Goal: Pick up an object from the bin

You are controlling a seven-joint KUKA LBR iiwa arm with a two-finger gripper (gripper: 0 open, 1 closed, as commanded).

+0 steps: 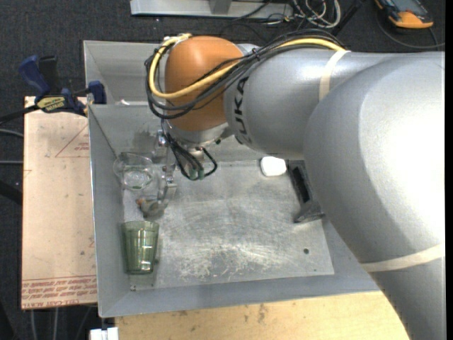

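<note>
Nearest, in the front-left corner of the grey metal bin (233, 225), is a translucent green plastic cup (140, 246), with a small brownish scrap (150, 204) and a clear glass tumbler (134, 170) behind it. Just right of that tumbler, its likeliest target, the gripper (167, 179) hangs low, spread or closed I cannot tell, so the grasp and lift look not yet made. Well apart to the right lie a small white rounded piece (272, 166) and a black angled bar (304, 193).
</note>
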